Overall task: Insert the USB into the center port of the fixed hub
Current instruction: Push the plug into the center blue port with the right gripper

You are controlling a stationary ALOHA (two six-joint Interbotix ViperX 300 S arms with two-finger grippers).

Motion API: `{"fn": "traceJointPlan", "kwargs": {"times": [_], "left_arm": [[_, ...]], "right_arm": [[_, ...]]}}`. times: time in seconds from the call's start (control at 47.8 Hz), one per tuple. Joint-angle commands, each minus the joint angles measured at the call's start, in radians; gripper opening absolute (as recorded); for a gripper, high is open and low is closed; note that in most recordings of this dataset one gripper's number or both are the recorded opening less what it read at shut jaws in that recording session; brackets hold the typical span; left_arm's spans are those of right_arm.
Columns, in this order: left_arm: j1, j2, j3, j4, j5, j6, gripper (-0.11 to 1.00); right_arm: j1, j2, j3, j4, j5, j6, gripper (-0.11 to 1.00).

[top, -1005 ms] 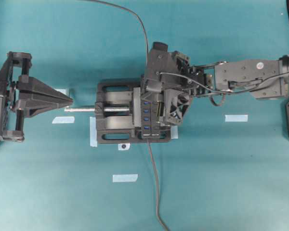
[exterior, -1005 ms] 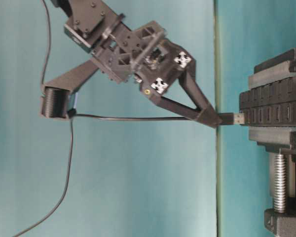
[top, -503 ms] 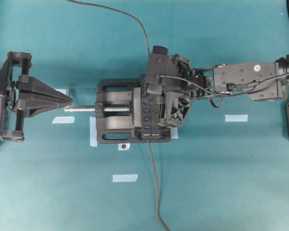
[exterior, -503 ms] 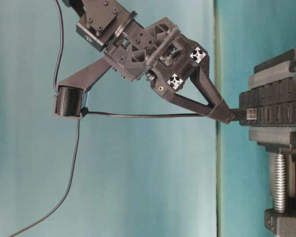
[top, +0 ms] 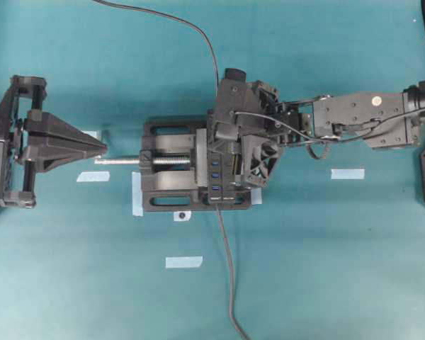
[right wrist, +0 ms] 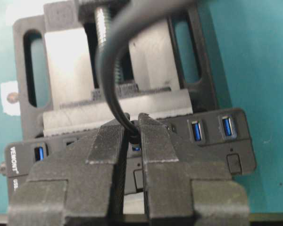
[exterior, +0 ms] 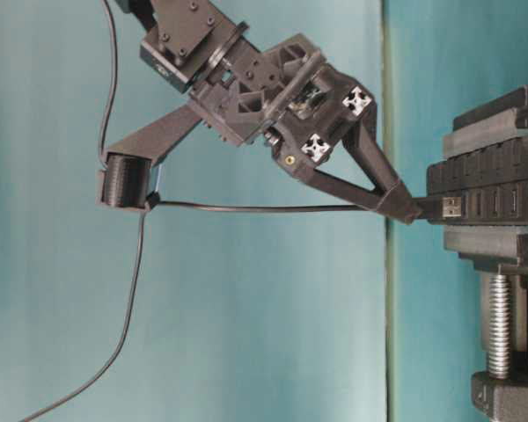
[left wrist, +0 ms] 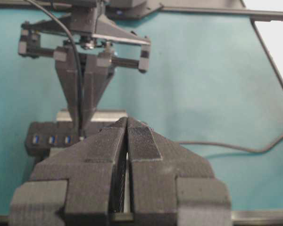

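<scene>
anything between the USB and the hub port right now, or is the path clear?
Nothing visible in the way. In the table-level view the right claw is shut on the USB, whose metal tip is already at the face of the fixed hub. Which slot it meets is hidden by the claw from above. The left claw sits well off by the vise screw.

USB plug at the hub's middle slots

The USB [exterior: 451,207], a small black plug with a silver metal tip ending a thin dark cable [exterior: 246,207], stands upright with its tip in the face of the fixed hub [exterior: 491,189]. The hub is a long narrow black strip with a row of blue slots [right wrist: 196,130] and small black buttons, lettered VEMONT at one end and clamped flat, slots up. The center port is hidden behind the plug; how deep the plug sits cannot be told.
</scene>
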Motion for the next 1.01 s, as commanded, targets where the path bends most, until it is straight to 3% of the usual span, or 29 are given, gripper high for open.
{"fn": "traceJointPlan", "kwargs": {"times": [0.0,0.984], "left_arm": [[0.002,-0.002,-0.014,0.000,-0.006,-0.002,0.00],[0.003,-0.002,-0.014,0.000,-0.006,-0.002,0.00]], "right_arm": [[0.003,-0.011,-0.006,0.002,-0.008,0.011,0.07],[0.014,-0.002,0.000,0.025,-0.005,0.009,0.07]]}}
